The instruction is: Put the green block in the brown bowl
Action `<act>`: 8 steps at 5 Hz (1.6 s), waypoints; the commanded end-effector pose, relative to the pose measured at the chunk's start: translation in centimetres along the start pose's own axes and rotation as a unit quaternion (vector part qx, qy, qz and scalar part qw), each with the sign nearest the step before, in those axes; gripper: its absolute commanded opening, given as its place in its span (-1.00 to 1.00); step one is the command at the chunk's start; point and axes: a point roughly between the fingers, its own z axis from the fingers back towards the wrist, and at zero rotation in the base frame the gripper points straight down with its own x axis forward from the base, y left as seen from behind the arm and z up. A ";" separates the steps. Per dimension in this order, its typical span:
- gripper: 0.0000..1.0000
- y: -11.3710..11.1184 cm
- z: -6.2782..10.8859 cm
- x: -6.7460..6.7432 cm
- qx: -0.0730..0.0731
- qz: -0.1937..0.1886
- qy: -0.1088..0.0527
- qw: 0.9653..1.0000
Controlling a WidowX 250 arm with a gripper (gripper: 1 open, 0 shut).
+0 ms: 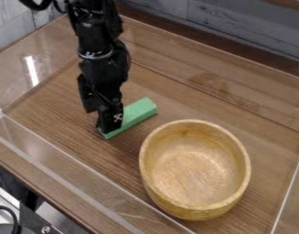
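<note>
The green block (137, 113) lies flat on the wooden table, just left of the brown bowl (196, 168). My gripper (102, 111) hangs straight down over the block's near-left end, jaws open and straddling it. That end of the block is hidden behind the black fingers (113, 117). The bowl is upright and holds nothing.
Clear acrylic walls (42, 55) ring the wooden table (225, 91). A low front wall (66, 174) runs along the near-left edge. The arm's black body (97, 37) rises to the upper left.
</note>
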 end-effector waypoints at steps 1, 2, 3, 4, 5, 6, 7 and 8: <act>1.00 0.6 0.6 1.2 0.014 -0.004 -0.018 1.000; 1.00 0.7 0.2 1.5 0.013 -0.002 -0.019 1.000; 1.00 0.7 -0.1 1.8 0.010 0.001 -0.019 1.000; 1.00 0.7 -0.4 1.9 0.006 0.004 -0.018 1.000; -1.00 0.6 -0.4 1.9 -0.002 0.008 -0.015 1.000; -1.00 0.3 0.1 1.6 -0.015 0.018 -0.008 1.000; -1.00 0.1 0.4 1.4 -0.026 0.026 -0.003 0.999; -1.00 -0.2 0.9 1.2 -0.038 0.035 0.003 0.999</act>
